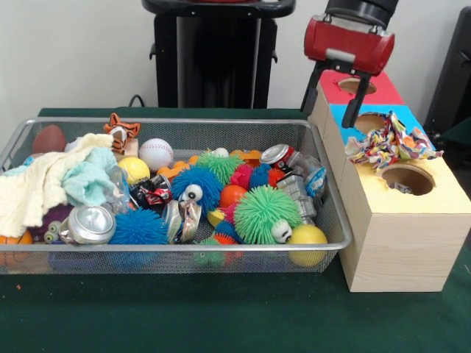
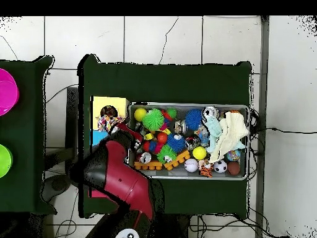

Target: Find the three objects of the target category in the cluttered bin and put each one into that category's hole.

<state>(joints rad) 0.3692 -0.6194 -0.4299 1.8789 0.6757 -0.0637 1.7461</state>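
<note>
My gripper (image 1: 332, 109) hangs open above the bin's edge beside the wooden sorting box (image 1: 397, 235), with nothing between its fingers. A multicoloured rope toy (image 1: 390, 143) lies on the box top, draped between the blue hole (image 1: 370, 121) and the yellow hole (image 1: 407, 179). Behind the gripper is the red hole (image 1: 357, 86). In the overhead view the rope toy (image 2: 111, 124) lies on the box (image 2: 110, 104) beside the red arm (image 2: 121, 180), which covers the gripper.
The wire mesh bin (image 1: 176, 122) left of the box holds spiky balls, crushed cans (image 1: 90, 224), a baseball (image 1: 155, 154), a tiger plush (image 1: 121, 129) and cloths (image 1: 51, 184). A small object shows inside the yellow hole. Pink and green bowls (image 2: 5, 92) stand on a side table.
</note>
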